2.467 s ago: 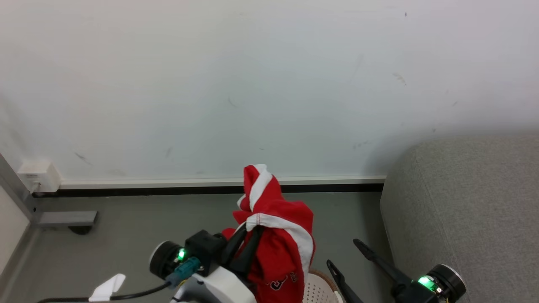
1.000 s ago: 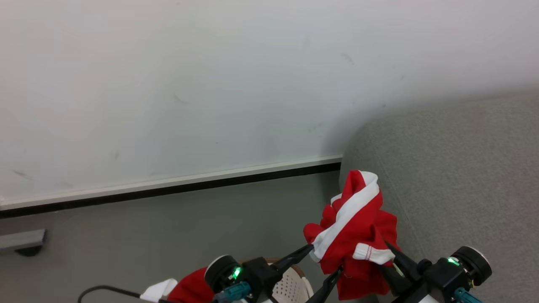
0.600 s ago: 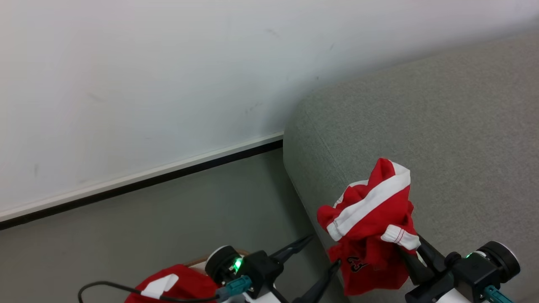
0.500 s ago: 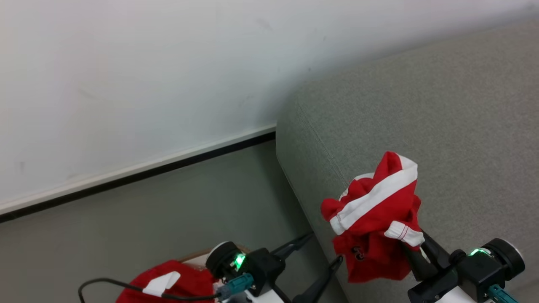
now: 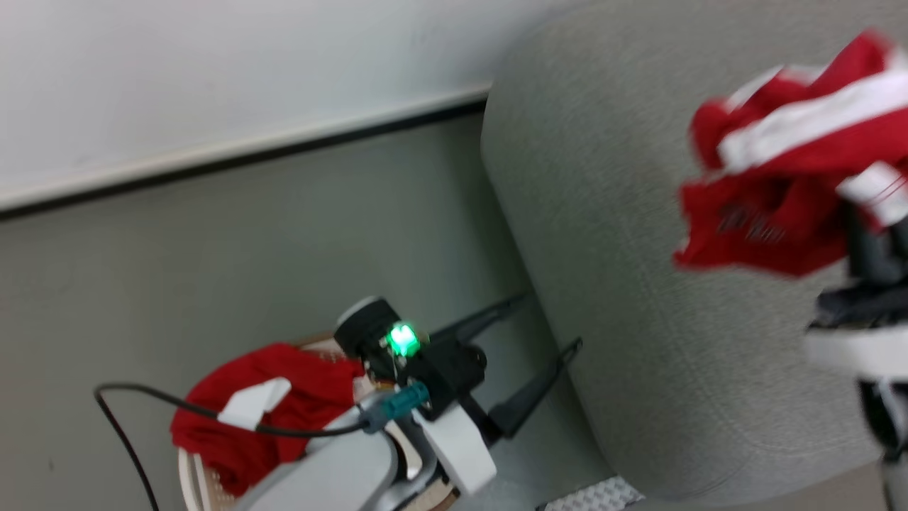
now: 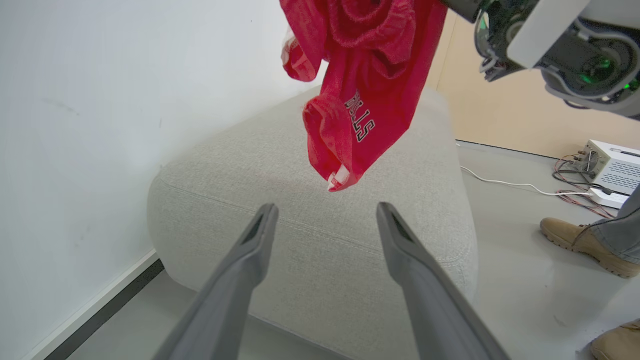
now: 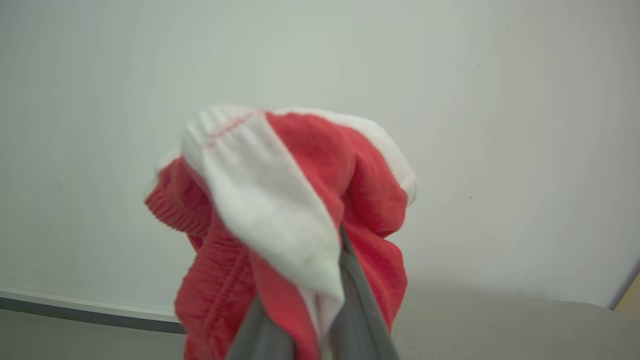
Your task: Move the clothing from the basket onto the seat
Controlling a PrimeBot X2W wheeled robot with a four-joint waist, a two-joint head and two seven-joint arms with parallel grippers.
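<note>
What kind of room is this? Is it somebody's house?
Probably a robot test room, not a home. The grey sofa stands by a bare white wall on a plain grey floor, and a white equipment box with loose cables sits on that floor.

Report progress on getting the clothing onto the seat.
Done: nothing yet; the seat has a bare visible top. In hand: the right gripper is shut on one red garment, hanging above the seat. Remaining: a second garment lies in the basket; the left gripper is open, empty.

Bright red clothing [image 5: 766,227] with white stripe trim — light-grey woven seat [image 5: 603,213], cream perforated basket [image 5: 191,482].
</note>
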